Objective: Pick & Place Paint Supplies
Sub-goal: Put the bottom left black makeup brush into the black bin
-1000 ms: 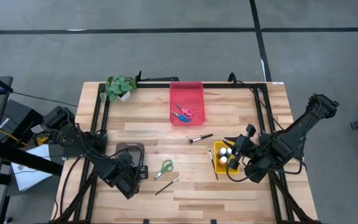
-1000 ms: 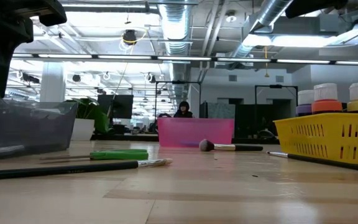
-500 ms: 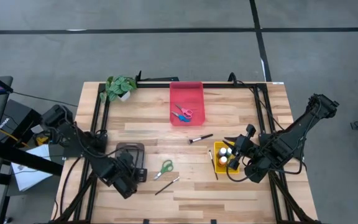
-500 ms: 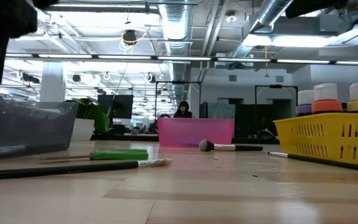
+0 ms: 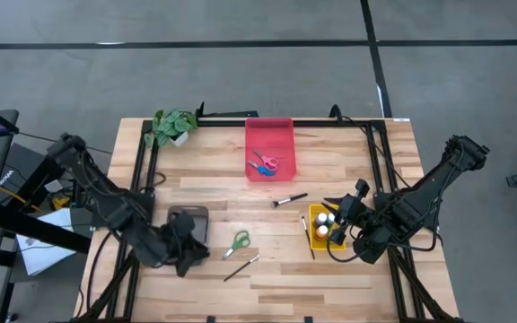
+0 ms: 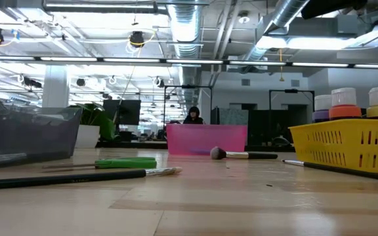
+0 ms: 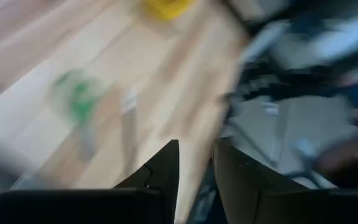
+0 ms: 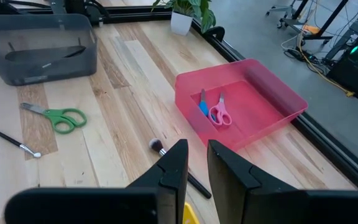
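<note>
Green-handled scissors (image 5: 238, 242) (image 8: 56, 116) lie flat on the wood. A thin brush (image 5: 240, 266) lies near them, a round-headed brush (image 5: 290, 199) lies below the red tray, and a third (image 5: 311, 238) lies beside the yellow basket (image 5: 316, 213). Paint bottles (image 5: 327, 224) stand in that basket. Pink and blue scissors (image 8: 211, 111) lie in the red tray (image 5: 269, 135). My left gripper (image 5: 188, 253) (image 7: 196, 146) hovers part open by the grey tray's near edge. My right gripper (image 5: 341, 221) (image 8: 196, 146) waits part open over the basket.
The grey tray (image 5: 188, 218) (image 8: 17, 28) holds a dark brush (image 8: 42, 53). A potted plant (image 5: 173, 126) stands at the far left corner. Black frame rails (image 5: 330, 123) run along the table's far edge and sides. A person (image 6: 193, 116) sits far off in the room.
My left arm has risen and swung toward the table's left, leaving the top left of the low view. Its gripper has shifted slightly toward the grey tray. Nothing on the table has moved.
</note>
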You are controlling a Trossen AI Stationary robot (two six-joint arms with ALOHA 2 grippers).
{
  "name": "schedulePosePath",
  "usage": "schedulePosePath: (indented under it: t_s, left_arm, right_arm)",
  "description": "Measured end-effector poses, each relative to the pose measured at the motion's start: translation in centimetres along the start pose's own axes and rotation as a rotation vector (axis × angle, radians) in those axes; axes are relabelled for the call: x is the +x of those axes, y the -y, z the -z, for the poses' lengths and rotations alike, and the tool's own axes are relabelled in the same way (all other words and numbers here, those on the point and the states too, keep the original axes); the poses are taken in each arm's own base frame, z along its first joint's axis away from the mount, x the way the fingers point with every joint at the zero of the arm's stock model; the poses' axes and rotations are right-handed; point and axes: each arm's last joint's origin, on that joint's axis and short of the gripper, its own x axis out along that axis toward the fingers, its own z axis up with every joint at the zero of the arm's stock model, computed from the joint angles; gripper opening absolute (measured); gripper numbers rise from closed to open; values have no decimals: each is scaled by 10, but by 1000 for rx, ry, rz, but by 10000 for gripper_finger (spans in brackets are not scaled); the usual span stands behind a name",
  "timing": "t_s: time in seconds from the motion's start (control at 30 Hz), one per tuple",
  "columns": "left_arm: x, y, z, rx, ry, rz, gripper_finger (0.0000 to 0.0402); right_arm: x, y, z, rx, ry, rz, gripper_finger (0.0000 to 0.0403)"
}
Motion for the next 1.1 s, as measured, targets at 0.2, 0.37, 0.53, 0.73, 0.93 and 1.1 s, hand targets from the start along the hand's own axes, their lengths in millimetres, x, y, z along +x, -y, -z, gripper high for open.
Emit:
schedulePosePath:
  t_s: [0.2,0.37,0.53,0.73,0.93,1.1]
  left_arm:
    - [-1,17,-34,176,161,214,92]
    - [21,9,-52,234,125,204,92]
    - [56,-3,-62,223,33,170,92]
    - [92,-7,-60,257,-103,178,92]
    - [120,16,-62,397,-169,185,92]
    - [149,25,-60,477,-262,91,92]
  right_arm:
    - [0,0,0,3,1,-1,56]
    - [0,0,0,4,1,-2,56]
    - [0,0,0,5,-4,-7,56]
    - [0,-1,0,5,-20,-21,56]
    - [0,-1,0,7,-21,-22,56]
    - [0,-2,0,14,-18,-26,56]
